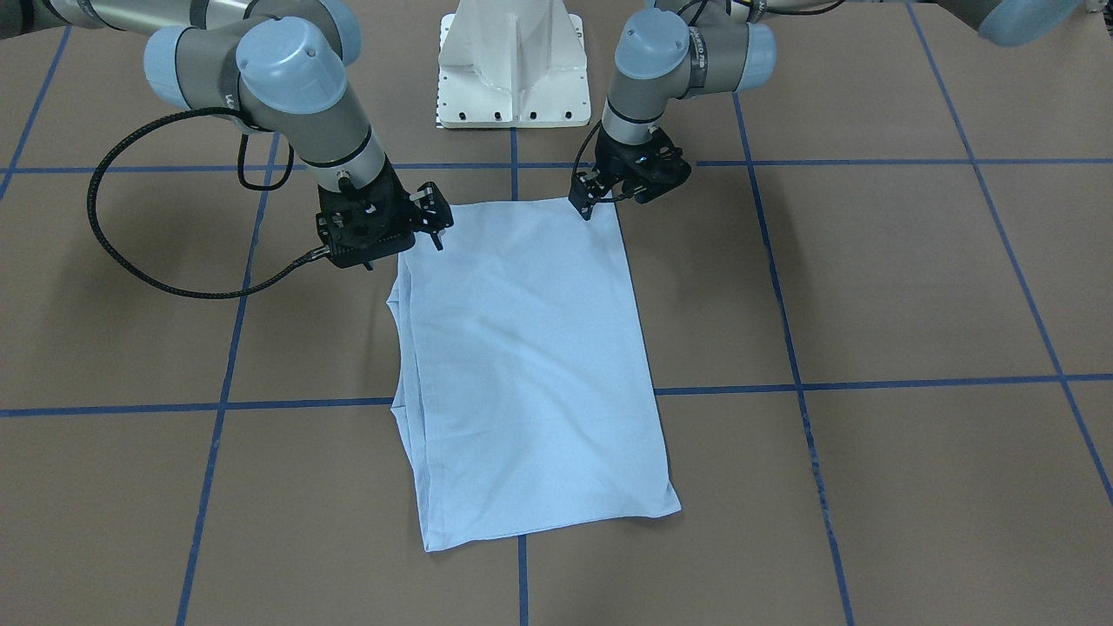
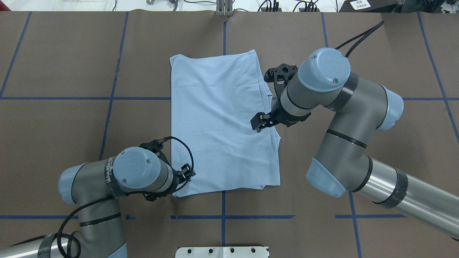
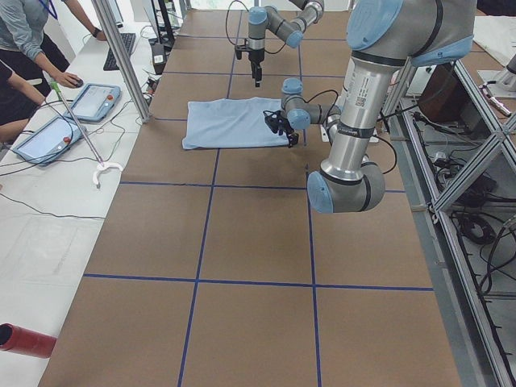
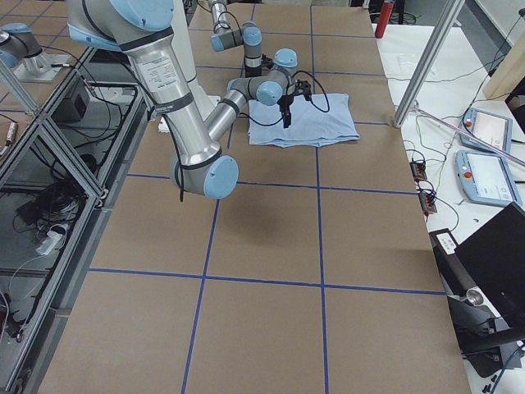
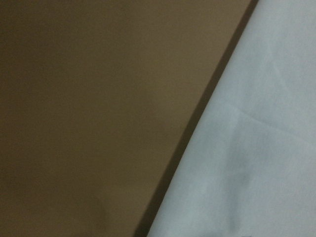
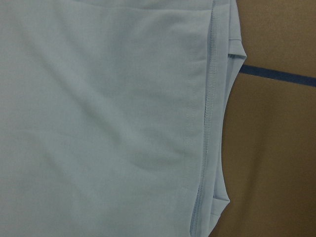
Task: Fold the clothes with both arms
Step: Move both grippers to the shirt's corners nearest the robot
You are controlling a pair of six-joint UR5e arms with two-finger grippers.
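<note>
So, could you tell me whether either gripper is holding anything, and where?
The right gripper holds nothing; it hovers over the shirt's edge. The left gripper is low at a corner; a grip cannot be told.

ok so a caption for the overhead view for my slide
Folded light-blue T-shirt on the taped table, left gripper at its near-left corner, right gripper at its right edge
</note>
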